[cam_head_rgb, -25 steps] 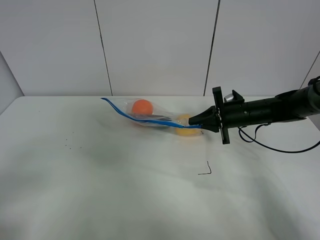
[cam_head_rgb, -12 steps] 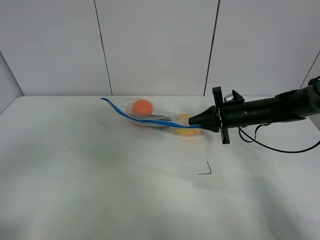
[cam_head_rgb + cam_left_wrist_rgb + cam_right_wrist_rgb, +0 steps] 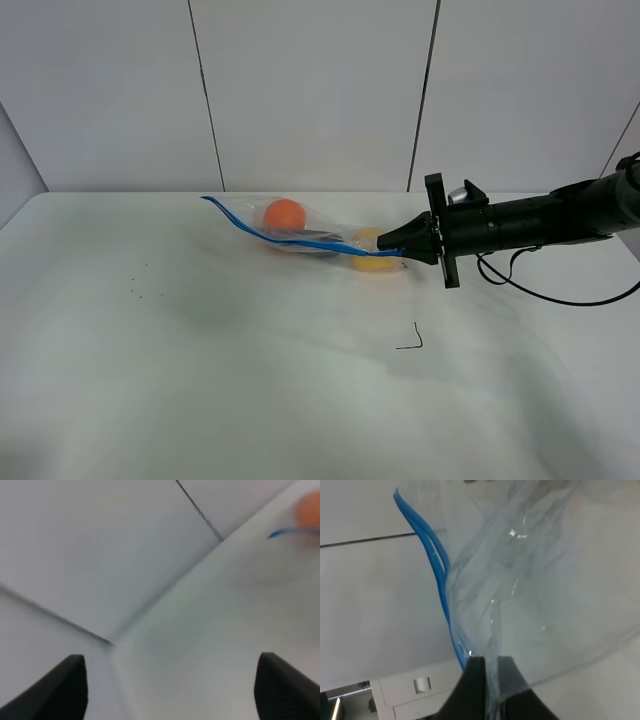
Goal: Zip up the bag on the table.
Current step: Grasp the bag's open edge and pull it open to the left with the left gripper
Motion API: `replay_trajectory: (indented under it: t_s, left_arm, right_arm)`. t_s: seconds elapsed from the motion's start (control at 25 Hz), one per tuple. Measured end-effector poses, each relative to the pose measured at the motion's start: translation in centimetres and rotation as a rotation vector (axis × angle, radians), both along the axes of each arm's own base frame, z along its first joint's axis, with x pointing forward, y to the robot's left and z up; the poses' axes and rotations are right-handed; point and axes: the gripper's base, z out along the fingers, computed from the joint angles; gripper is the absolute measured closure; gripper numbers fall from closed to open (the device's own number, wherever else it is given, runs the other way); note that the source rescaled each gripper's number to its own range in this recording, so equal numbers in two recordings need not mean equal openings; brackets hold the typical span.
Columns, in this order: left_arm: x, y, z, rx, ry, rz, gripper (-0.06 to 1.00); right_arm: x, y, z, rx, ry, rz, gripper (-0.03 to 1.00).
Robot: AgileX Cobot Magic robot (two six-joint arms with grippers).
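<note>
Right jaws pinched shut on bag (image 3: pixel 300 235) at end of blue zipper strip (image 3: pixel 441 580); left jaws wide apart, empty. Step: sealing, probably starting. Next: slide along strip with firm pinch.

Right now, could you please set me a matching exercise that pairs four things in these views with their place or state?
Things:
1. right gripper
2. left gripper
3. orange fruit
4. black mark

Place or state:
A. open, holding nothing
B. inside the bag
C. shut on the bag's edge
D. on the bare table, nearer the camera than the bag

Pairs: 1-C, 2-A, 3-B, 4-D.
</note>
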Motion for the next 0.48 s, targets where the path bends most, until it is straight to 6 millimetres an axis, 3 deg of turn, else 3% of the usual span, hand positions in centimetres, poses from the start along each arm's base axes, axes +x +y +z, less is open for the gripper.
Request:
replay_trajectory:
  t_s: [0.12, 0.48]
  left_arm:
    - [2.8, -0.4, -0.4, 0.130, -0.001, -0.094, 0.08]
    - [8.9, -2.9, -2.5, -0.108, 0.035, -0.286, 0.08]
  right_arm:
    - [0.0, 0.0, 0.0, -0.001, -0.007, 0.002, 0.97]
    - [0.0, 0.0, 0.0, -0.003, -0.019, 0.007, 0.97]
